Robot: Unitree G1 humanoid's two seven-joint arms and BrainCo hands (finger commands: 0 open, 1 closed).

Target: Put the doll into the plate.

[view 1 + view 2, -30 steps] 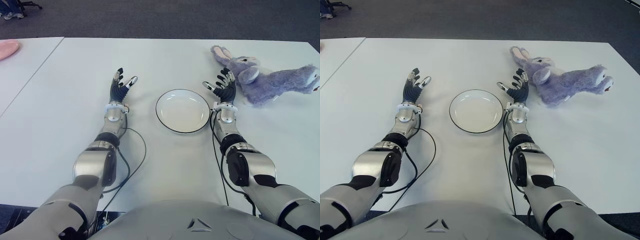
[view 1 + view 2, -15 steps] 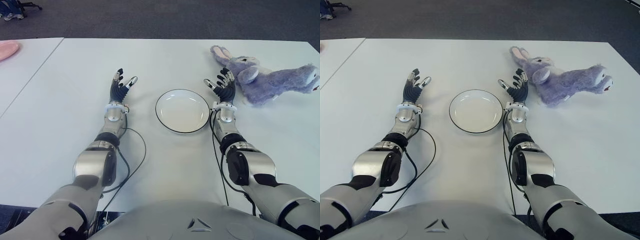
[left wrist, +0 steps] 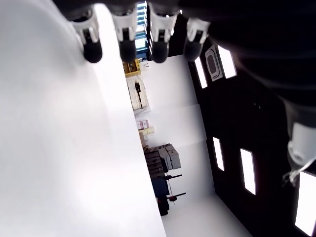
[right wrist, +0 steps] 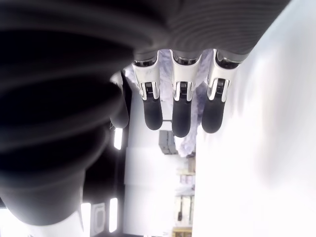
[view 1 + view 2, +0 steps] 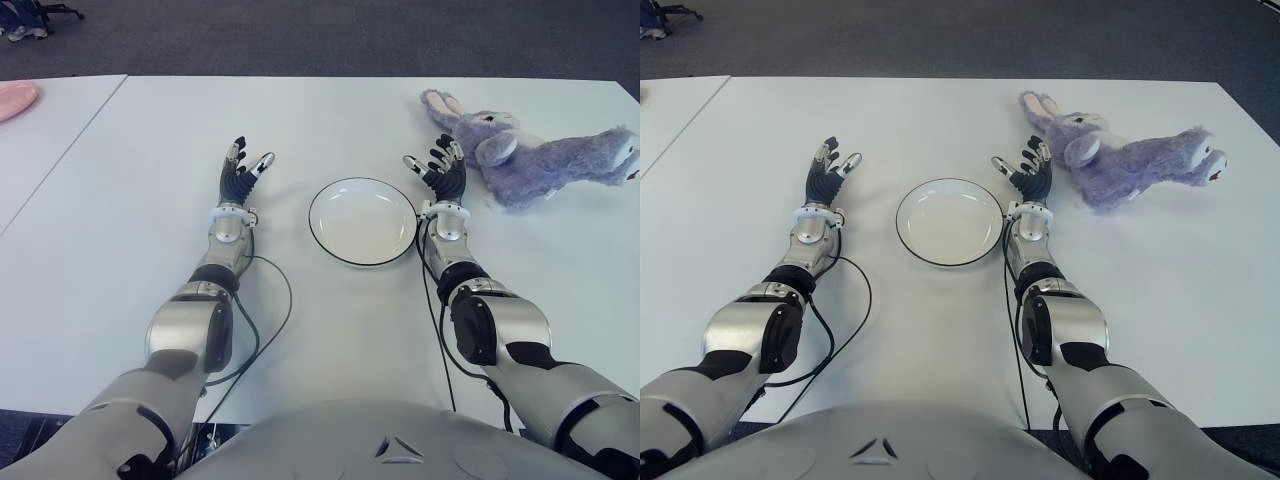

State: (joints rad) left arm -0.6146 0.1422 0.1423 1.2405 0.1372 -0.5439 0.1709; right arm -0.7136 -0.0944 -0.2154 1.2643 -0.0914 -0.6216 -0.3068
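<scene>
Reach step, nothing grasped yet — right hand (image 5: pixel 437 180) between plate (image 5: pixel 362 221) and doll (image 5: pixel 530 159), fingers spread and empty, just short of the plush. Purple rabbit doll lying on its side on the table (image 5: pixel 330 330), right of the empty plate. Left hand (image 5: pixel 240 175) idle, left of the plate, fingers spread. Next, probably — further right, close on the body, lift across.
</scene>
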